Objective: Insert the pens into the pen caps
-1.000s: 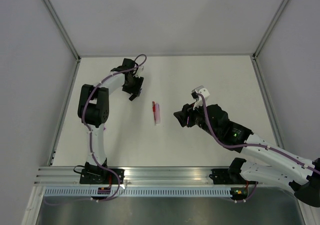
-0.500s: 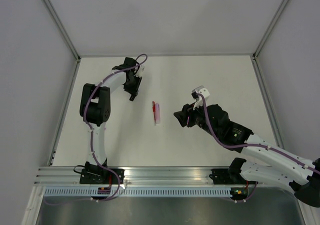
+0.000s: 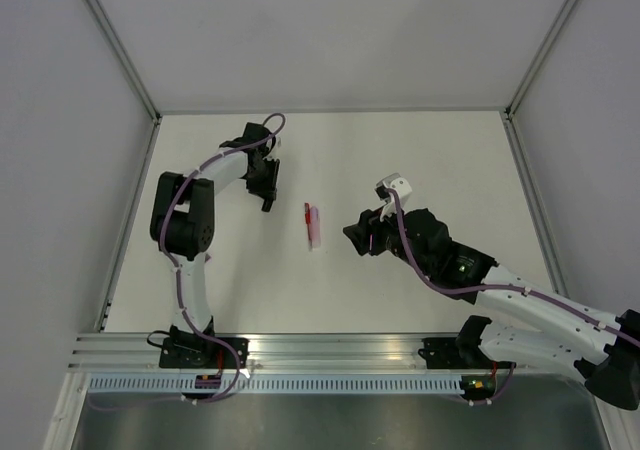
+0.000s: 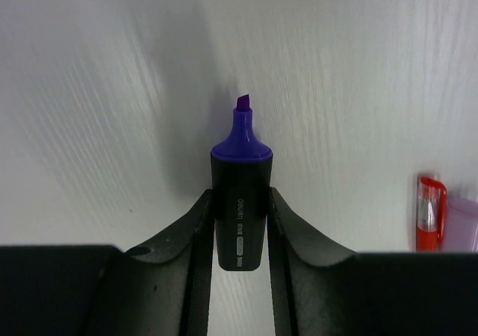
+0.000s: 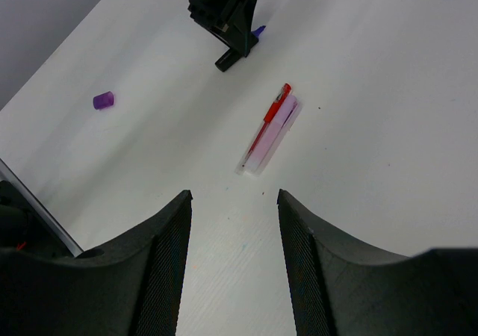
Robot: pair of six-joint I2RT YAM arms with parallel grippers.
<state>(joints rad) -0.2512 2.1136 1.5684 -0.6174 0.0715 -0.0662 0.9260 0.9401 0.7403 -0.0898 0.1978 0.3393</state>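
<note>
Left gripper: fingers pinch the barrel of the purple highlighter from both sides; pen uncapped.
Held pen axis: crosswise to the fingers; chisel tip points out to one side of them, roughly level with the tabletop, close above it.
Purple cap: lies alone on the tabletop, toward the near-left edge as judged from the right wrist view; well apart from the held pen, off to the side of its tip and not ahead of it.
Governing relation: the pen tip does not face the cap; the left gripper appears the nearer of the two, and the pen would need turning toward the cap.
Right gripper: fingers spread, nothing between them; hovers over the middle of the tabletop, facing the two loose pens.
Red pen and pink pen: side by side and touching, near the middle of the tabletop, between the two grippers; long axes parallel.
Hard to make out: which end of the purple cap is open; whether the red and pink pens carry caps; no separate red or pink cap is visible; the purple cap shows only in part in the overhead view.
</note>
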